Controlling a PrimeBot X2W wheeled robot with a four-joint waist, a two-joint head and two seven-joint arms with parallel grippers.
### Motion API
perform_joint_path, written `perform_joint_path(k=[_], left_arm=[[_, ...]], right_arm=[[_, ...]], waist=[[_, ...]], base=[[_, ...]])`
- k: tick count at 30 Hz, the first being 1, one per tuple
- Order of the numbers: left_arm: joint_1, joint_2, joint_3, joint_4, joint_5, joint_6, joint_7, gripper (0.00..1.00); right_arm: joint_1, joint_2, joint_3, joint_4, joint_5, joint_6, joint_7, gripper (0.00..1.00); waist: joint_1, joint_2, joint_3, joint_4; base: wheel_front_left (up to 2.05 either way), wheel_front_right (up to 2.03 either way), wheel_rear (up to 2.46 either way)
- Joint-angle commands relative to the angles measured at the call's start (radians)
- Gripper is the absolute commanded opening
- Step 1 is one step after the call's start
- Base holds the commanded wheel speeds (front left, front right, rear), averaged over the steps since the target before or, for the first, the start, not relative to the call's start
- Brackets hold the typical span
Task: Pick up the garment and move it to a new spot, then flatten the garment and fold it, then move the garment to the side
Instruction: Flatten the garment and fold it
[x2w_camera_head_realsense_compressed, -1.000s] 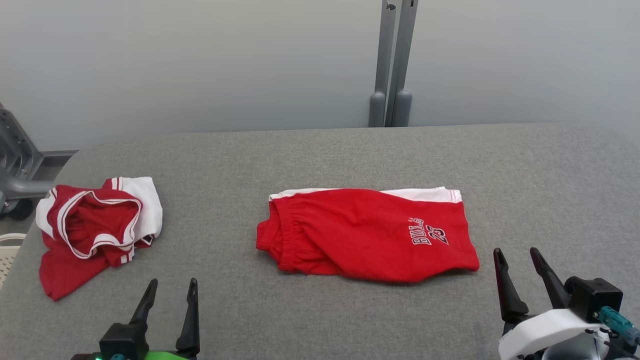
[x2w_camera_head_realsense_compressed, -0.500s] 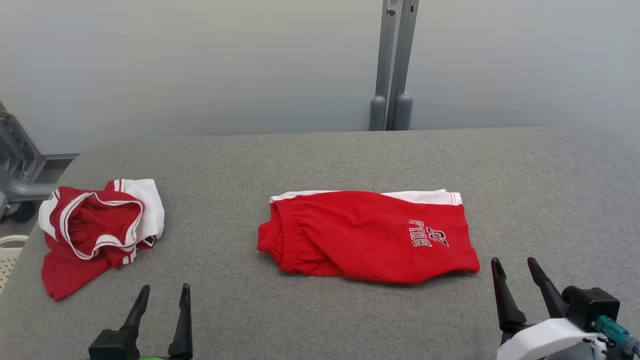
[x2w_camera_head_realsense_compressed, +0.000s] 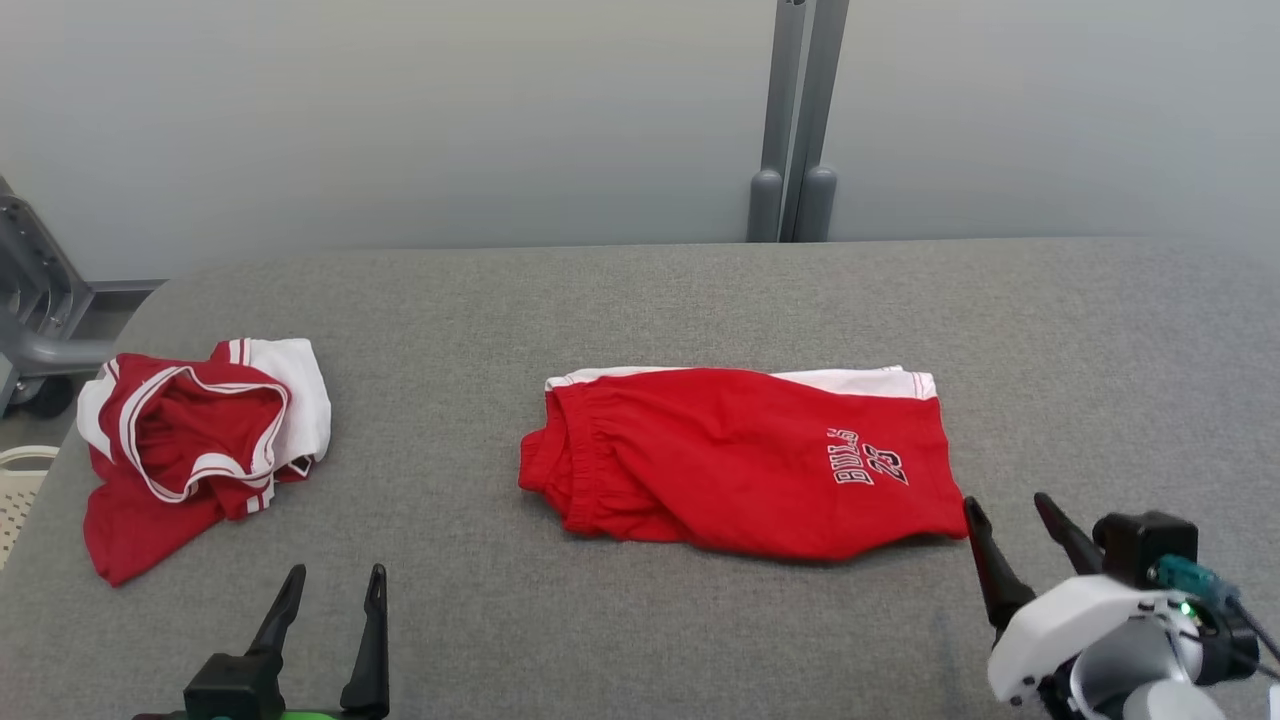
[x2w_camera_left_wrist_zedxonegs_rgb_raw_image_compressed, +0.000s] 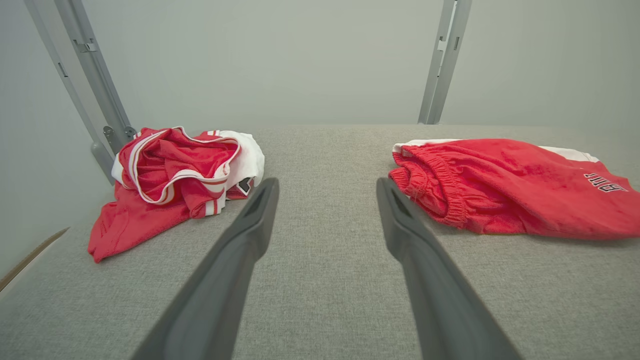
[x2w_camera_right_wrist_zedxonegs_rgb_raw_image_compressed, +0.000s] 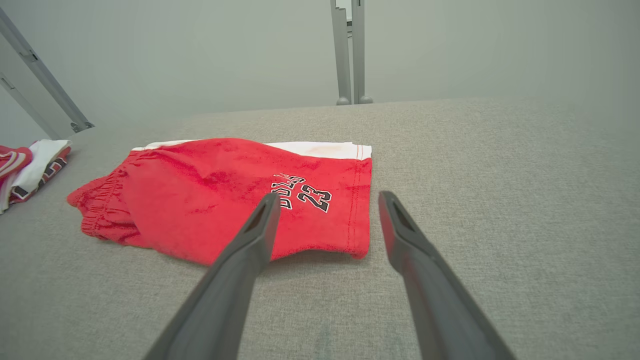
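**Shorts bunched, flattening up next**

The red shorts (x2w_camera_head_realsense_compressed: 740, 460) lie mid-counter, doubled over loosely, with the white stripe along the far edge and the printed number toward my right. I judge the flattening and folding still to be done, before carrying them to the side. A crumpled red-and-white jersey (x2w_camera_head_realsense_compressed: 190, 440) sits apart near the counter's (x2w_camera_head_realsense_compressed: 640, 300) left edge, and I take it as a separate piece, not the one in hand.

My left fingers (x2w_camera_head_realsense_compressed: 372, 630) are spread and hold nothing, low over bare cloth between the jersey and the gathered waistband. My right fingers (x2w_camera_head_realsense_compressed: 985, 560) are spread too and also hold nothing, just beside the shorts' near right corner.

The next move calls for a pinch at the edges, to spread the shorts flat. The near right corner lifts slightly off the surface in my right wrist view, which gives a way in. The waistband end is thick and bunched, so my left fingers would need a deeper bite there.

For room, the counter is bare to the right of the shorts and behind them, up to the grey posts (x2w_camera_head_realsense_compressed: 800, 120). The left is tighter, with the jersey close to that edge. The right looks the safer side.
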Motion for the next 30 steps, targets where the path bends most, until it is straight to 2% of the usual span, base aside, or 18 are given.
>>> perform_joint_path(k=[1,10,15,23,30], left_arm=[[-0.011,0.008,-0.004,-0.008,0.009,0.001,0.003,1.00],[-0.053,0.014,-0.040,-0.022,0.020,-0.018,0.013,1.00],[-0.100,0.015,-0.060,-0.039,0.031,-0.028,0.014,1.00],[-0.154,-0.005,-0.094,-0.035,0.038,-0.037,0.018,1.00],[-0.168,-0.008,-0.105,-0.013,0.036,-0.040,0.001,1.00]], right_arm=[[-0.049,-0.022,-0.014,0.001,-0.005,-0.001,0.072,1.00],[-0.312,-0.069,-0.122,0.087,0.004,-0.001,0.528,1.00],[-0.444,-0.082,-0.192,0.157,-0.034,-0.001,0.727,1.00],[-0.524,-0.068,-0.288,0.235,-0.117,0.000,0.817,1.00],[-0.546,-0.047,-0.313,0.299,-0.141,-0.001,0.784,1.00]], waist=[[0.0000,-0.0001,0.011,0.002],[0.0000,-0.0001,0.079,0.044],[0.0000,-0.0001,0.148,0.086],[0.0000,-0.0001,0.210,0.152],[0.0000,-0.0001,0.239,0.187]], base=[[0.00,0.00,0.00],[0.00,0.00,0.00],[0.00,0.00,0.00],[0.00,0.00,0.00],[0.00,0.00,0.00]])
